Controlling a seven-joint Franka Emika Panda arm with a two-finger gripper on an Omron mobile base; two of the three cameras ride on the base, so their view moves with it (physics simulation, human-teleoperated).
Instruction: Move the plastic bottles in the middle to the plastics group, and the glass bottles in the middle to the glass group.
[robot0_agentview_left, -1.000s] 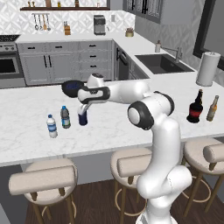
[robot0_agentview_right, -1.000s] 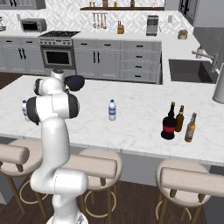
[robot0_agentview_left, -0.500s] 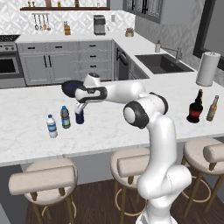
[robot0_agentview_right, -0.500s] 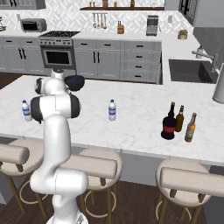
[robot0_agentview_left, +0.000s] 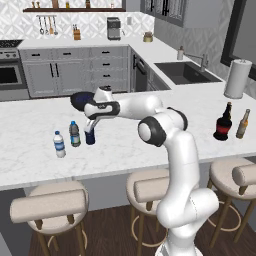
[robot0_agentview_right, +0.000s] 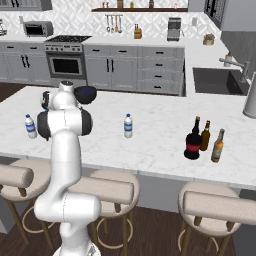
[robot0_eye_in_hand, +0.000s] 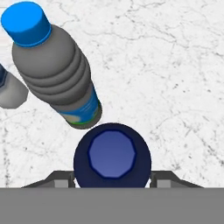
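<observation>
I have the fingers (robot0_eye_in_hand: 112, 180) clamped on the navy bottle (robot0_eye_in_hand: 112, 155) low in frame, beside the greyish bottle (robot0_eye_in_hand: 54, 65), on the bench (robot0_eye_in_hand: 175, 65).

Light is even and bright across my base views, flat rendered look, no glare. No shadows show under bottles on the tabletop (robot0_agentview_left: 150, 150). Far kitchen is slightly soft and low in detail. My hand view is sharp, the marble veins crisp, no edge distortion.
</observation>
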